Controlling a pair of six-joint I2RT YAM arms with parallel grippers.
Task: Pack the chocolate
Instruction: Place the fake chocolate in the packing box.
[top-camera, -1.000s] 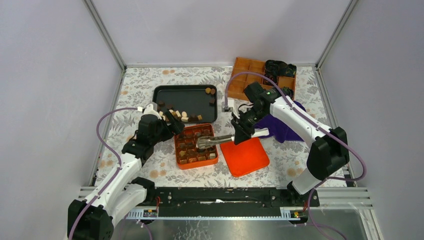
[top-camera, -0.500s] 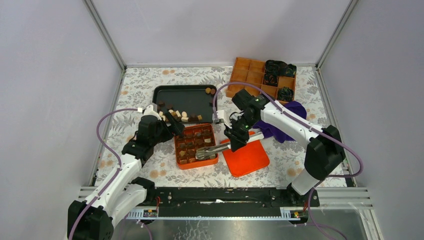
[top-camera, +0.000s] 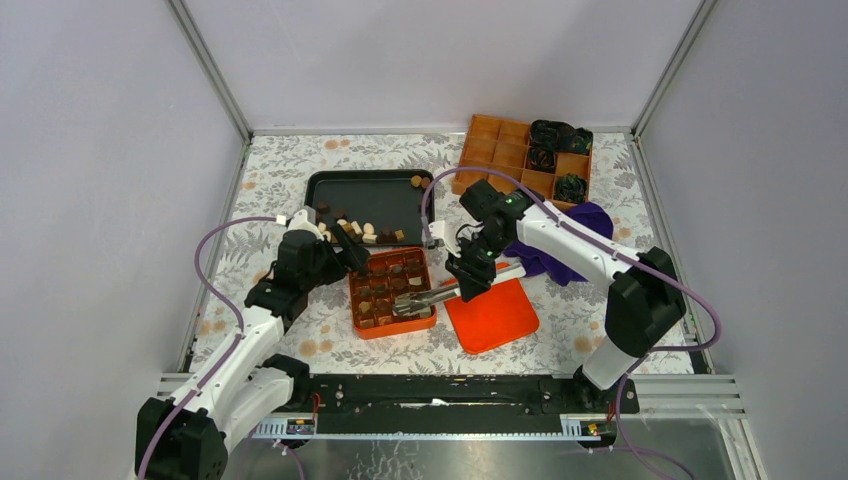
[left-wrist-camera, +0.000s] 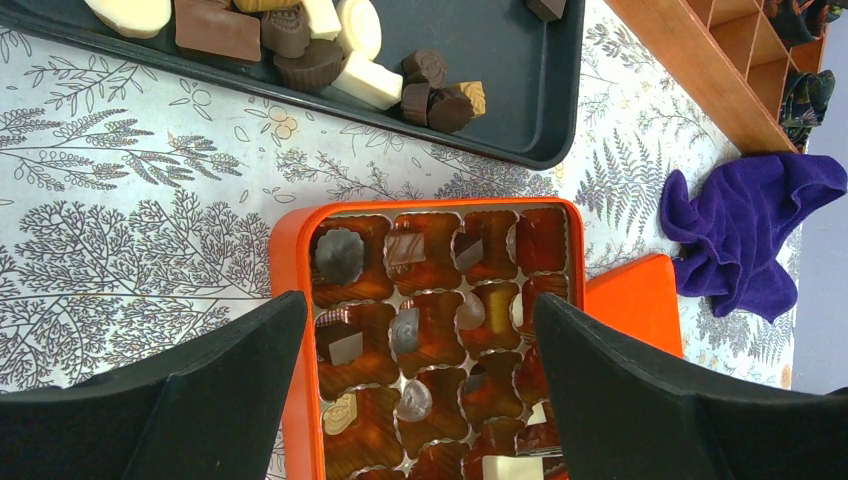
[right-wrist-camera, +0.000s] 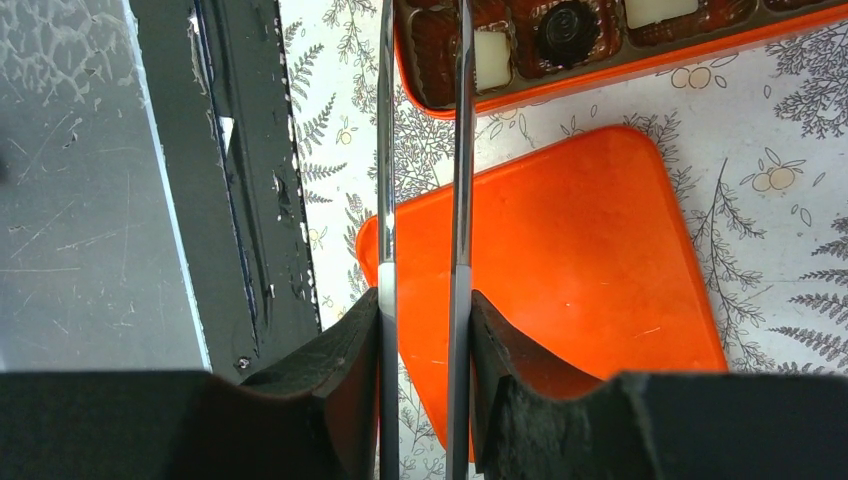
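The right gripper (right-wrist-camera: 420, 325) clamps metal tongs (right-wrist-camera: 462, 150) over the orange box (right-wrist-camera: 620, 62) holding chocolate (right-wrist-camera: 491, 58) — the orange lid (right-wrist-camera: 580, 250) lies flat near the tabletop's edge.

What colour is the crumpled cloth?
The cloth is purple; the left wrist view shows it best.

We see the chocolate (left-wrist-camera: 365, 80) in two spots. A loose pile of dark, light-brown and cream pieces lies along the near edge of the black tray (left-wrist-camera: 500, 60), mostly in its left half, with several touching. Two brown rounds (top-camera: 419, 182) sit well apart from the pile at the tray's far right corner. The rest is seated one per cell in the orange box (left-wrist-camera: 288, 250) just beside the tray, e.g. dark scalloped round (left-wrist-camera: 338, 254) and cream block (left-wrist-camera: 510, 468), several leaning or on edge
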